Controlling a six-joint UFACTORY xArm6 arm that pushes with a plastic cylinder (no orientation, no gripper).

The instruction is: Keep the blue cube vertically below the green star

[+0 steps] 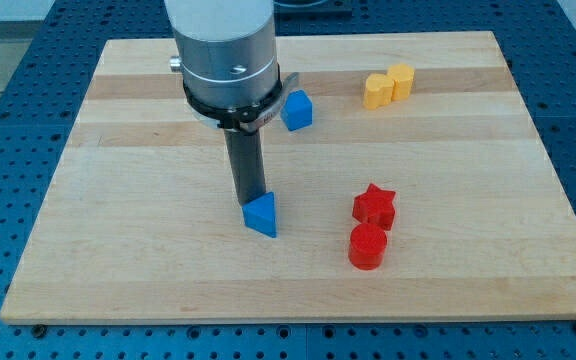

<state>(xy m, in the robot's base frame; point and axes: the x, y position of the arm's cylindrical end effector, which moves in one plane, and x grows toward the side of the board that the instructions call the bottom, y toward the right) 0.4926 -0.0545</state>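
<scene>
The blue cube (296, 110) sits near the view's top, just right of my arm's grey body. No green star shows anywhere; the arm's body hides part of the board at the top. My tip (251, 201) is at the view's centre, well below and slightly left of the blue cube. It touches the upper left edge of a blue triangular block (262, 216).
A red star (374, 205) lies right of centre with a red cylinder (368, 246) just below it. Two yellow blocks (388, 85) sit touching each other at the top right. The wooden board (118, 260) rests on a blue perforated table.
</scene>
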